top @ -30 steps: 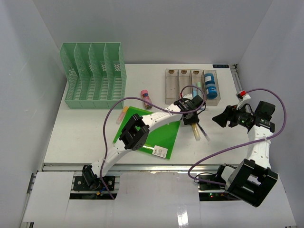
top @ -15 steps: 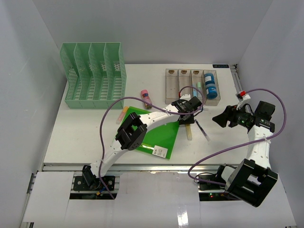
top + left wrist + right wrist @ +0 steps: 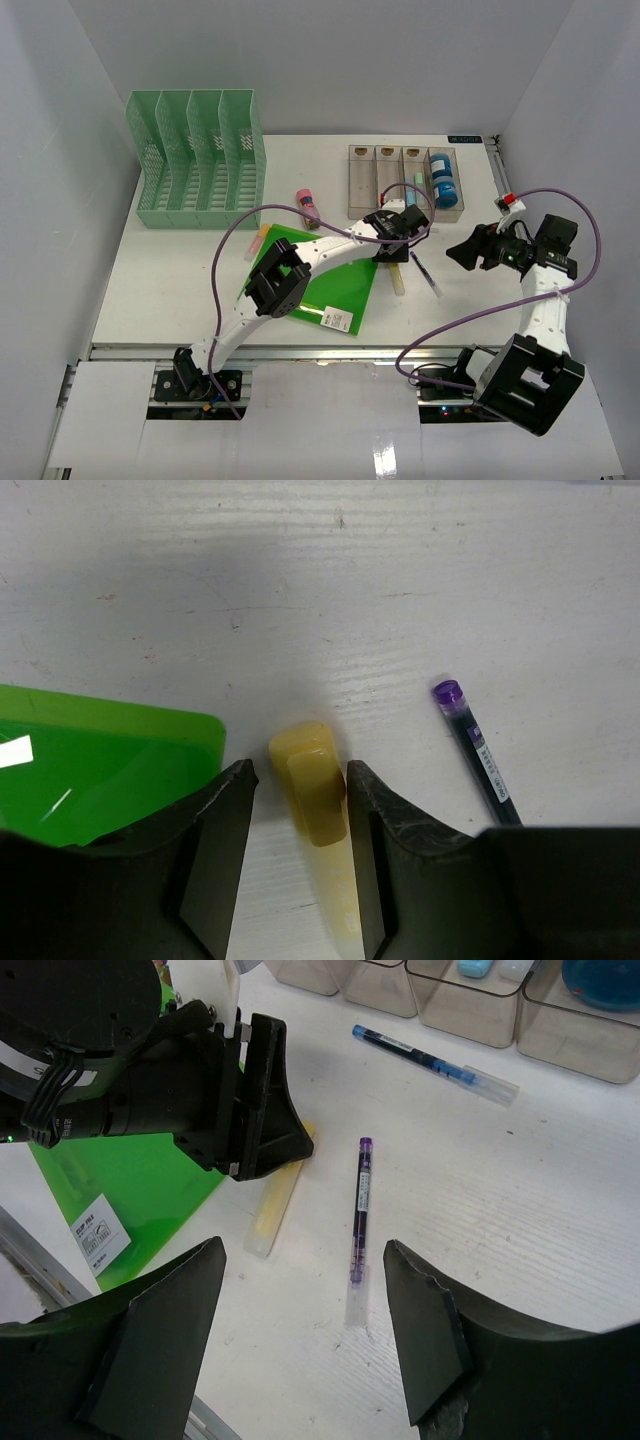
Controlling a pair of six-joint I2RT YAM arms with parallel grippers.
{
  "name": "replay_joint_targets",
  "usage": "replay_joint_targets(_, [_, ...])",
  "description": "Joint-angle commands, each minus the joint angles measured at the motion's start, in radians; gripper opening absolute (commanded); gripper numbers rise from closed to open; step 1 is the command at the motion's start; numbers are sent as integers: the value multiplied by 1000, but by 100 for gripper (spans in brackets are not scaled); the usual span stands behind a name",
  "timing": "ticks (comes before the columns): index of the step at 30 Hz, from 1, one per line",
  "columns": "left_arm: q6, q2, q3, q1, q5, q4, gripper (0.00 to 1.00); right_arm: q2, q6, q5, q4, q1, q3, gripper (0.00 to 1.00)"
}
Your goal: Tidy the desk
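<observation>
The white desk (image 3: 180, 280) holds a yellow highlighter (image 3: 398, 278) lying just right of a green folder (image 3: 335, 285). My left gripper (image 3: 392, 240) is low over it, open. In the left wrist view the highlighter's cap end (image 3: 315, 790) lies on the desk between the jaws of the gripper (image 3: 298, 772), close to the right finger, with a gap on the left. A purple pen (image 3: 428, 275) lies to its right and also shows in the left wrist view (image 3: 478, 755). My right gripper (image 3: 462, 250) is open and empty, held above the desk (image 3: 520, 1220) to the right of the purple pen (image 3: 360, 1210).
A clear tray (image 3: 400, 185) with a blue roll (image 3: 445, 185) stands behind. A blue pen (image 3: 430, 1060) lies in front of it. A green file rack (image 3: 200, 160) is at the back left. A pink marker (image 3: 307, 208) lies behind the folder (image 3: 100, 760).
My left gripper has shifted a little left over the yellow highlighter. The highlighter has swung from tilted to nearly straight. The right arm has barely moved.
</observation>
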Motion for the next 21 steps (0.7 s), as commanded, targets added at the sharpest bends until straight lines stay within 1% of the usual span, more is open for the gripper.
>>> replay_joint_targets(1, [6,106,-44,-7,43,-122,46,-12,-43,-56,-23,-4,2,71])
replay_joint_targets(2, [5,102,-50,-7,45,-119,45,-11,-78,-75,-35,-4,7,71])
replay_joint_targets(5, [4,73,-89,-10,61,-79,37,5,-182,-121,-144,6,55,72])
replay_joint_targets(7, [2,39,-123,-13,78,-41,32,26,-305,-117,-229,28,97,73])
replay_joint_targets(10, [-2,-18,-178,-14,118,19,20,50,-420,-73,-347,101,149,74])
replay_joint_targets(12, [-8,-49,-203,-15,152,61,14,57,-444,-19,-390,150,152,74])
replay_joint_targets(17, [-41,-195,-344,-14,230,219,6,45,-347,43,-326,301,95,75])
replay_joint_targets(19, [-59,-237,-386,-14,253,283,4,53,-291,37,-299,337,76,75])
replay_joint_targets(21, [-77,-294,-439,-14,266,332,3,66,-201,31,-256,356,66,74])
